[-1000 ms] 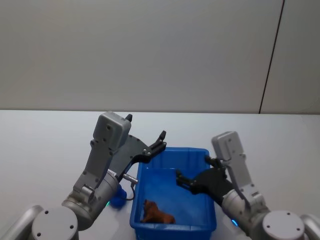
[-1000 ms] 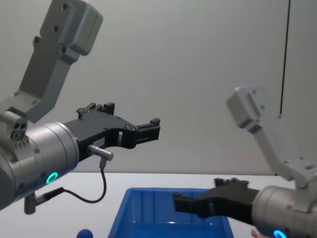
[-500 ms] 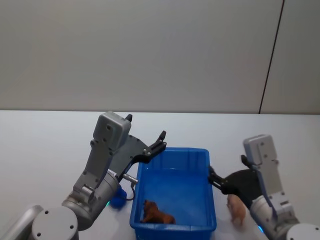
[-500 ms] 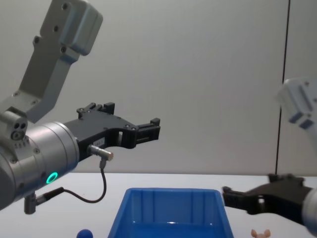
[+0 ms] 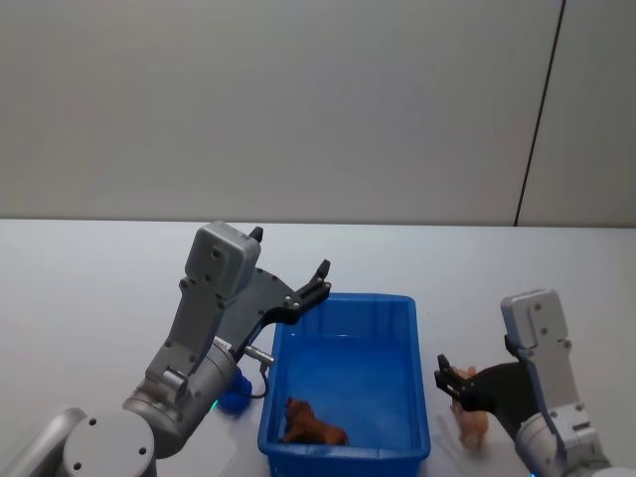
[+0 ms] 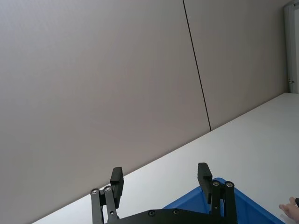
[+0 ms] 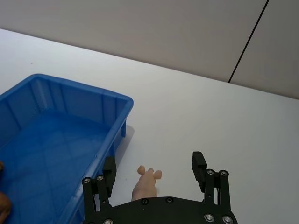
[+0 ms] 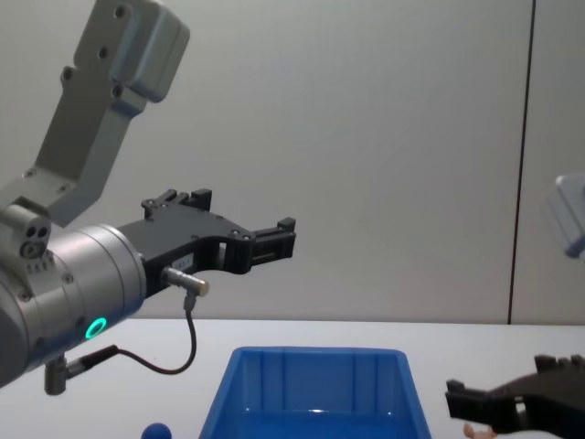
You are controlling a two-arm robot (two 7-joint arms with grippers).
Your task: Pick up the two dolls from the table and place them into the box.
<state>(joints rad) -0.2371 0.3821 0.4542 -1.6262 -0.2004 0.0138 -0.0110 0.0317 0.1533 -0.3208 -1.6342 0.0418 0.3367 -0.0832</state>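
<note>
Above the far left corner of the box (image 5: pixel 343 299), my left fingers (image 8: pixel 242 236) hang high in the air. They are spread wide and hold nothing. In the left wrist view they frame the grey wall, with a blue corner of the box showing just below one of them.

Low on the other side, my right fingers (image 5: pixel 449 378) sit close over the table (image 5: pixel 89 288), just outside the box's right wall. They are spread wide too, and they grip nothing. In the right wrist view the pale pink doll (image 7: pixel 145 183) lies on the table in the gap between them. As far as I can tell, neither finger touches it. The doll is just beside the box, not in it.

The shaggy brown doll (image 5: pixel 314 425) lies inside the box, on its floor near the wall closest to me. A small rounded blue doll (image 5: pixel 231 398) rests on the table just outside the box's left wall, partly hidden behind my left arm.
</note>
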